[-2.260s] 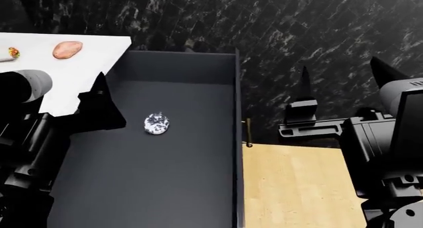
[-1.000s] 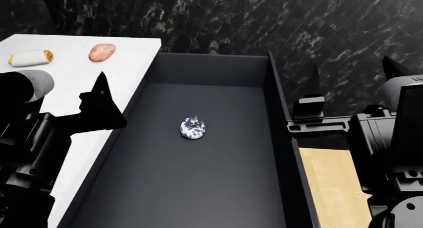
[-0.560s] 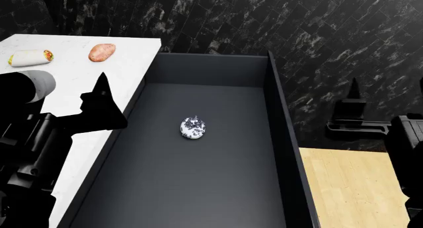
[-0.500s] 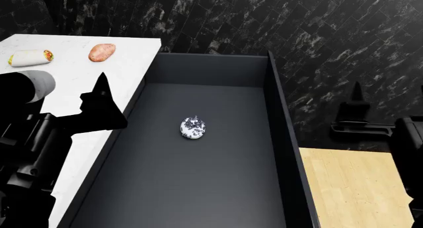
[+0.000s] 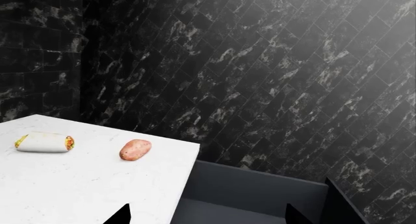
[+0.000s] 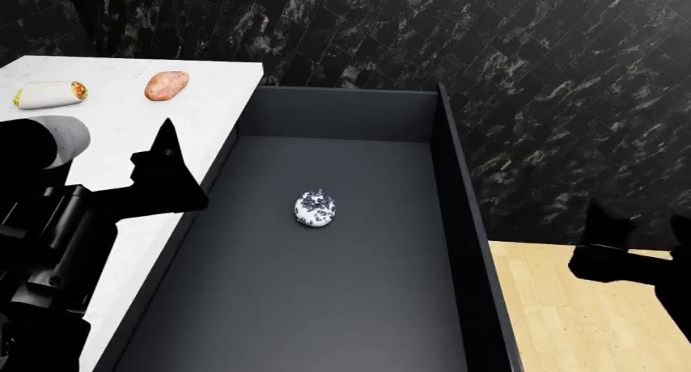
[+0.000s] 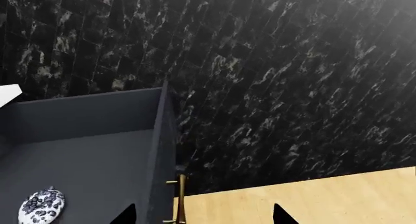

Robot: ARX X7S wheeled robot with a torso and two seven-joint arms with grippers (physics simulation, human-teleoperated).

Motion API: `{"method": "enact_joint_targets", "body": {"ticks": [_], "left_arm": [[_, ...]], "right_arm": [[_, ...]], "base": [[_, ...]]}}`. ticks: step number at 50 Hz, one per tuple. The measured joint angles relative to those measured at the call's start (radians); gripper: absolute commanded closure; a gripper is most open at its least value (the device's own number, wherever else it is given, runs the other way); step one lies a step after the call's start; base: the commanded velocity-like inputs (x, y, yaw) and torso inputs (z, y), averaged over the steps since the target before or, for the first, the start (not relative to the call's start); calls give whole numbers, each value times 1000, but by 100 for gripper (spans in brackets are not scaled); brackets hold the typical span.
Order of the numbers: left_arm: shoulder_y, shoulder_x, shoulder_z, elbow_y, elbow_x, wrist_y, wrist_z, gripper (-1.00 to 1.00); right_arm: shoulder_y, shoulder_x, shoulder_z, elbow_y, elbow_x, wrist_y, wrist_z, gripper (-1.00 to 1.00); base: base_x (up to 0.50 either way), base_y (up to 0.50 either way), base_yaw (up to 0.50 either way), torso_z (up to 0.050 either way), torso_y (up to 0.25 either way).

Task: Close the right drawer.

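right drawer unmoved, open – right gripper now lower, nearer

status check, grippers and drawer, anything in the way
Left gripper empty, over the counter edge. Right gripper empty, low, clear of the drawer. Drawer wide open, speckled ball inside. Nothing seen blocking it.

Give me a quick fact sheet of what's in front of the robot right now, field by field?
drawer: right drawer, open, dark grey inside
in drawer: one small speckled white-and-black object
counter: white countertop beside the drawer
on counter: wrap and potato, apart
left gripper: over the counter edge, empty
right gripper: off to the drawer's side, above wooden floor, touching nothing
backdrop: black marble wall
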Motion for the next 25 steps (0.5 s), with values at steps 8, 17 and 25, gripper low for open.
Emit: {"method": "enact_joint_targets", "body": {"ticks": [8,17,25], "left_arm": [[1,0,6,0,6,3,3,-100],[0,-1,13,-2,9,6,2,-100],[0,-4,14,-1,4,10,-1,-100]], "right_arm": [[-98,-41,50,59,-58,-22,-126,-100],[-165,-75,57,123,-128,-40,-223,-100],[-196,-89,43,165,-176,-42,-251,-100]], "base": [[0,0,0,0,0],[0,0,0,0,0],[0,0,0,0,0]]}}
